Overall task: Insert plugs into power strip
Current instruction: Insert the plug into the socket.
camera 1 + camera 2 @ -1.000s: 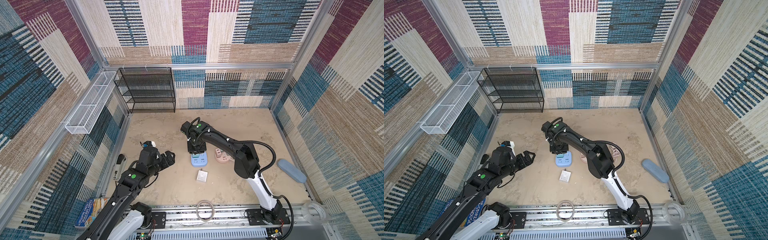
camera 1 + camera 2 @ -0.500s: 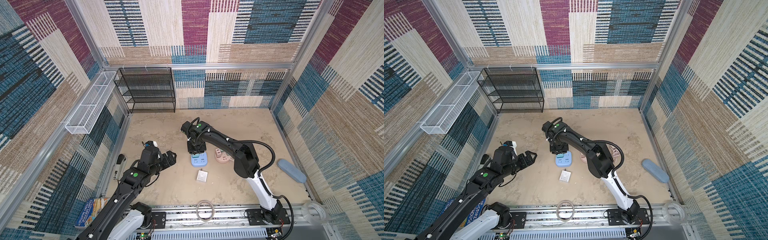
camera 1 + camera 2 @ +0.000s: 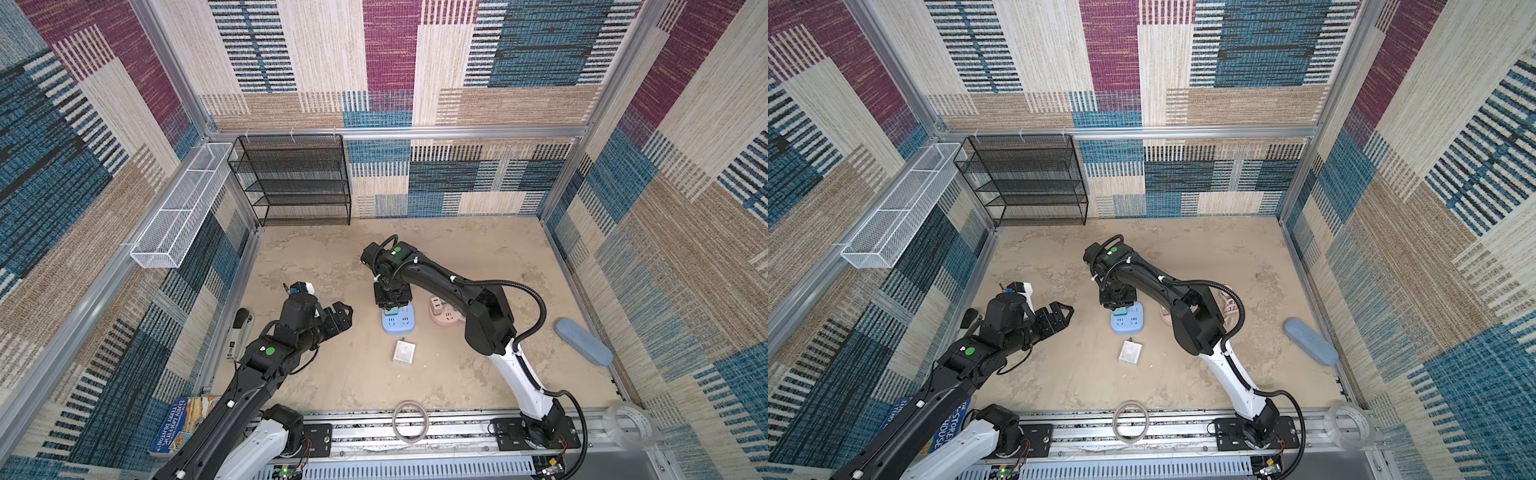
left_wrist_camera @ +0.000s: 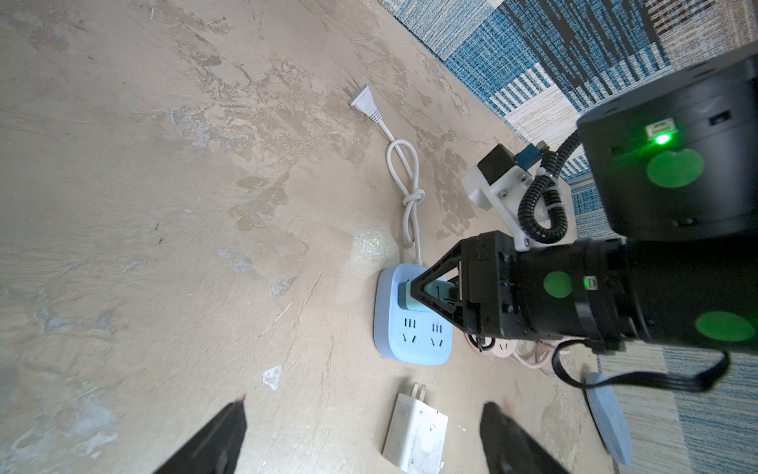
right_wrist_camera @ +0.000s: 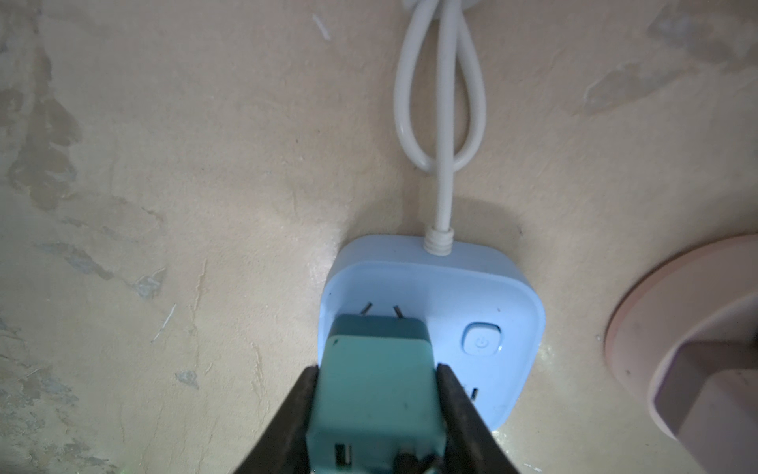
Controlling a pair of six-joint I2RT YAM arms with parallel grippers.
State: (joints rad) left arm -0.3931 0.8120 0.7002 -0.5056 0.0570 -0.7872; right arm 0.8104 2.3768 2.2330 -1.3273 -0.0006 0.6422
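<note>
The right end effector [image 5: 375, 369] stays clamped on the teal plug [image 5: 375, 410], pressing it onto the upper-left part of the blue power strip [image 3: 401, 326] at centre frame. Almost nothing has shifted in the last second, which suggests the insertion is at its seating stage. The arm arches in from lower right, wrist pointing straight down. The left end effector [image 3: 338, 318], jaws wide apart and empty, hovers left of centre, near the white plug [image 3: 404, 352] lying on the worktop [image 3: 478, 249].
</note>
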